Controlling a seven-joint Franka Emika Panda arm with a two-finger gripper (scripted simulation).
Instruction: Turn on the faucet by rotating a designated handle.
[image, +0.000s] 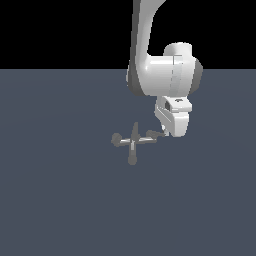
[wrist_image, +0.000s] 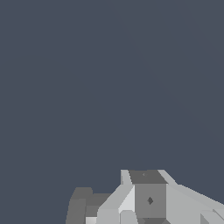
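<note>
Here the fingers (image: 161, 134) sit low at the handle (image: 152, 135), on the faucet's (image: 132, 141) side toward the exterior view's right (whether wide or narrow, I cannot tell). Judging by this, the turning remains to do.

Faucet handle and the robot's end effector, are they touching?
Cannot tell. In the exterior view the end effector meets the handle tip, but overlap hides any gap.

Small grey cross-shaped faucet (image: 132, 142) sits on dark blue-grey floor, thin post upright at centre, stubby arms spread outward. Handle (image: 153, 135) points toward exterior view's right, tip just beside white robot part.
</note>
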